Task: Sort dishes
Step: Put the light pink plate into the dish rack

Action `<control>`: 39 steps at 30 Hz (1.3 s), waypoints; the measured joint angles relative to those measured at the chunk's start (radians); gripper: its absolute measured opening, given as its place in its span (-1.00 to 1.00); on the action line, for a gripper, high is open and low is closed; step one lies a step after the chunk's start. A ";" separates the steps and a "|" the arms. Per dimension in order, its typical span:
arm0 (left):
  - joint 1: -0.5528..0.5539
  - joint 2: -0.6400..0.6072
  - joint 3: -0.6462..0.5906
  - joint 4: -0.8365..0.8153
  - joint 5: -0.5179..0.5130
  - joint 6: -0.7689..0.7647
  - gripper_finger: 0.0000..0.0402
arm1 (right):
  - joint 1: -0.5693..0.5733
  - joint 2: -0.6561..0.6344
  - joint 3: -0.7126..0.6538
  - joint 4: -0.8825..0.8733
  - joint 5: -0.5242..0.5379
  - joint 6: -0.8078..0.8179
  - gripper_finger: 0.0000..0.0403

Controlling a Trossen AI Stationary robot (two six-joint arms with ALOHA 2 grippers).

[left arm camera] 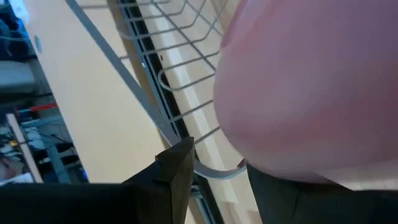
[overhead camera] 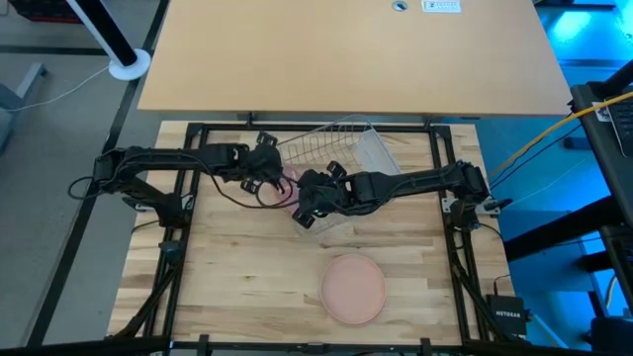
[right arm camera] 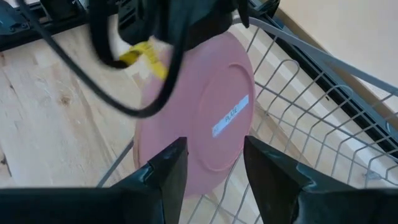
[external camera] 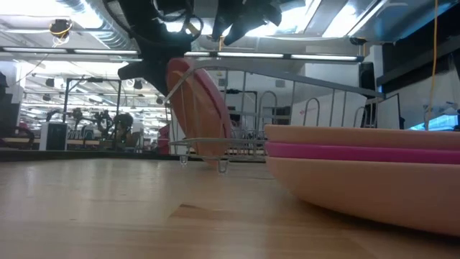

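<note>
1. I saw two round plastic plates, one pink and one tan, standing together on edge in the silver wire rack (overhead camera: 331,146), at the end of the rack toward the left arm.
2. The left gripper (overhead camera: 267,178) was beside these plates at the rack. Its fingers were apart, and in the left wrist view the plates filled the space just in front of them, so I judged they were released and the rack carried them.
3. The right gripper (right arm camera: 208,165) hovered close to the same plates from the other side, with its jaws open and nothing between them.
4. A stack of round shallow plates (external camera: 366,169) lay flat on the wooden table (overhead camera: 237,287), well apart from the rack. The low view showed a tan one on top, a magenta one under it and a pale peach one at the bottom.
5. My judgement: two plates were sorted, and the stacked plates were left to do.
</note>
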State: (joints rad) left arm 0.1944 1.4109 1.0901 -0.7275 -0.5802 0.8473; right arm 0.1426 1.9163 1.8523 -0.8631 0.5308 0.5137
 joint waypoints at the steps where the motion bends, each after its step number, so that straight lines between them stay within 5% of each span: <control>1: -0.010 0.000 0.000 0.002 -0.006 0.012 -0.32 | 0.000 0.000 0.000 0.000 0.000 0.000 -0.20; 6: -0.040 0.000 0.000 0.008 -0.014 0.049 -0.32 | 0.000 0.001 0.000 0.000 0.000 0.000 -0.20; 14: -0.077 0.000 0.000 0.011 -0.198 0.017 -0.32 | 0.001 0.001 0.000 0.000 0.000 -0.026 -0.20; 21: -0.125 0.000 0.001 0.013 -0.059 0.013 -0.32 | 0.001 0.001 0.000 0.001 0.000 -0.026 -0.20; 39: -0.277 -0.001 0.002 0.142 -0.048 0.096 -0.32 | 0.001 0.001 0.000 0.002 0.000 -0.026 -0.20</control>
State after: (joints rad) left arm -0.0830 1.4097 1.0920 -0.5858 -0.6283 0.9432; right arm 0.1436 1.9171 1.8523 -0.8608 0.5308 0.4881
